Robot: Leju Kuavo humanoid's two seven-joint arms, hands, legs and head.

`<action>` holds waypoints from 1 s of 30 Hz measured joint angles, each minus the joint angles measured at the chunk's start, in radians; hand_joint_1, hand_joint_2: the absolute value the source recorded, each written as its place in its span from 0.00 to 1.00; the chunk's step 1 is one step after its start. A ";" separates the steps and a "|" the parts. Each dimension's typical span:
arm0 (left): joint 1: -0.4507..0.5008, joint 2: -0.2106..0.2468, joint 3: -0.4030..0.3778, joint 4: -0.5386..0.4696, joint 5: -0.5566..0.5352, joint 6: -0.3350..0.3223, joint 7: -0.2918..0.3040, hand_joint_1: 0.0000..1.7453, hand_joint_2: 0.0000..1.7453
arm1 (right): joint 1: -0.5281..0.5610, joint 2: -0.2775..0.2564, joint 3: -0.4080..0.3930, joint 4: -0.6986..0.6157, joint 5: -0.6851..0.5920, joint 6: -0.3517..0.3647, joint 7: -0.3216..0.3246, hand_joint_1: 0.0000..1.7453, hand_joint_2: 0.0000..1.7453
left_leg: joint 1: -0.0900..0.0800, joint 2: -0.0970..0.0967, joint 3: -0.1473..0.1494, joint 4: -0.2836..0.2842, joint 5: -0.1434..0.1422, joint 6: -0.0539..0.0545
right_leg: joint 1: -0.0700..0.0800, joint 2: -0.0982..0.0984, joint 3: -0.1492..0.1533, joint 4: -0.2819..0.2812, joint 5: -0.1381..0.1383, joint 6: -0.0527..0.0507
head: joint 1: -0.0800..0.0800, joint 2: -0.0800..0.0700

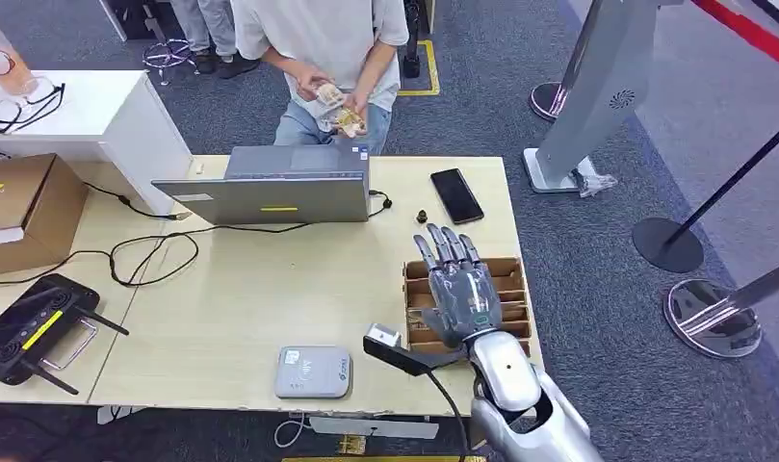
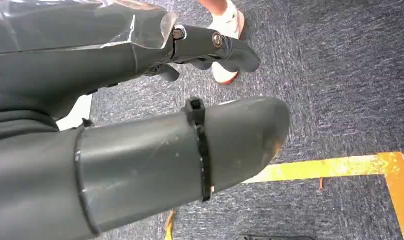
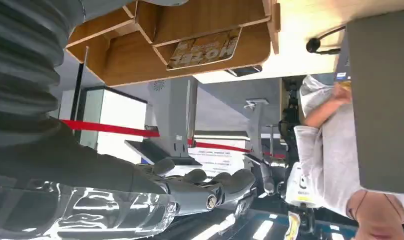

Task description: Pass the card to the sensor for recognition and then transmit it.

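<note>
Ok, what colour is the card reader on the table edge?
Light grey, with a small blue-green logo; the card reader shows best in the head view.

right arm: reaches forward on the right | right hand (image 1: 459, 286): palm down, fingers straight and slightly apart, holding nothing | left hand (image 2: 140, 100): hangs low, fingers nearly straight, holding nothing

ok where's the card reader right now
In the head view the grey card reader lies flat near the table's front edge, left of the right hand, which hovers over the wooden card box.
</note>
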 joint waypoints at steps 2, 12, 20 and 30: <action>0.000 0.000 0.000 0.000 -0.004 0.000 0.000 0.00 0.00 | 0.001 0.000 -0.007 0.001 0.002 0.000 0.001 0.00 1.00 | 0.000 0.000 0.000 0.000 0.000 0.000 | 0.000 0.000 0.000 0.000 0.000 0.000 | 0.000 0.000; 0.000 0.000 0.000 0.000 -0.010 0.000 0.000 0.00 0.00 | 0.013 0.000 -0.032 0.006 0.015 0.006 0.010 0.00 1.00 | 0.000 0.000 0.000 0.000 0.000 0.000 | 0.000 0.000 0.000 0.000 0.000 0.000 | 0.000 0.000; 0.000 0.000 0.000 0.000 -0.013 0.000 0.000 0.00 0.00 | 0.021 0.000 -0.044 0.009 0.025 0.014 0.016 0.00 1.00 | 0.000 0.000 0.000 0.000 0.000 0.000 | 0.000 0.000 0.000 0.000 0.000 0.000 | 0.000 0.000; 0.000 0.000 0.000 0.000 -0.016 -0.003 0.000 0.00 0.00 | 0.026 0.002 -0.051 0.014 0.030 0.016 0.016 0.00 1.00 | 0.000 0.000 0.000 0.000 0.000 0.000 | 0.000 0.000 0.000 0.000 0.000 0.000 | 0.000 0.000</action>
